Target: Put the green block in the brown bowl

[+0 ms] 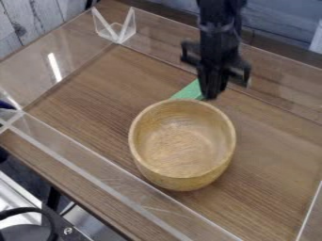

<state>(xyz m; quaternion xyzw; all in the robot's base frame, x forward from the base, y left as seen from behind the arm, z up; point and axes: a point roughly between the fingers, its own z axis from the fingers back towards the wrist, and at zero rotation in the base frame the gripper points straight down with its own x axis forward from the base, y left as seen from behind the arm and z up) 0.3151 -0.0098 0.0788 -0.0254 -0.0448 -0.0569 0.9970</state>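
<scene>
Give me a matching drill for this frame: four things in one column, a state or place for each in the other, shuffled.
Things:
1. gripper
2. green block
3. brown bowl
4. table

States or places:
A. holds nothing inside, sits on the wood in front of the arm
B. shut, pointing down
C. wood-grain surface ringed by clear walls
D. at the fingertips, just beyond the far rim of the bowl

Pairs: 1-B, 2-D, 3-A, 4-C
</scene>
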